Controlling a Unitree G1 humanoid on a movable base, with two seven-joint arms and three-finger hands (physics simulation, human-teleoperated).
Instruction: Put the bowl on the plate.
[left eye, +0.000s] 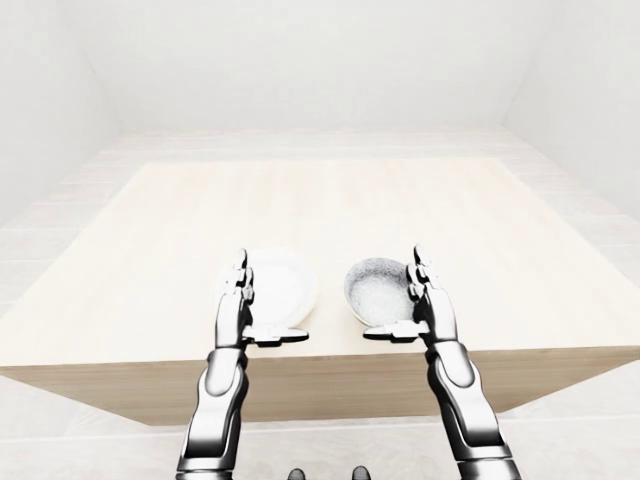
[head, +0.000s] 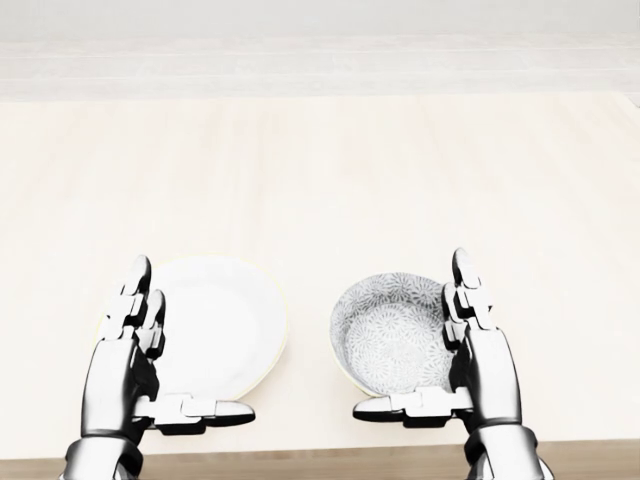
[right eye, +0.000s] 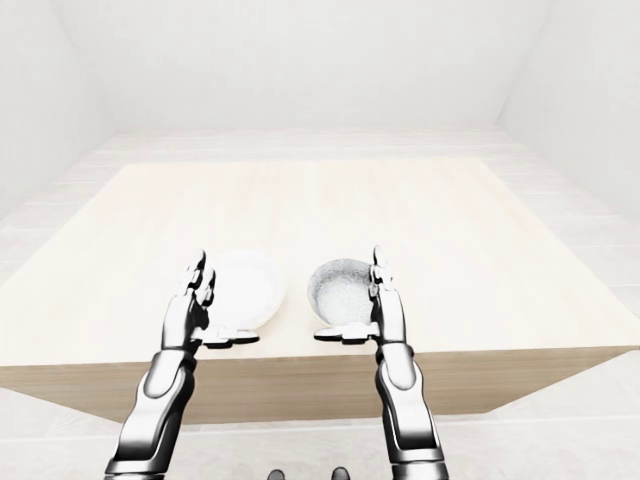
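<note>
A white plate (head: 220, 320) lies on the wooden table (head: 330, 170) near its lower edge, left of centre in the head view. Just to its right stands a grey patterned bowl (head: 390, 335), upright and apart from the plate. My left hand (head: 165, 360) is open at the plate's left rim, fingers straight up and thumb pointing right. On the bowl's right side my right hand (head: 435, 345) is open too, its fingers (head: 465, 290) upright beside the rim and its thumb reaching left under the bowl's near edge. Neither hand holds anything.
The light wooden table fills most of each view, and its near edge (left eye: 320, 360) runs just below the hands. White floor and white walls (left eye: 320, 60) surround it.
</note>
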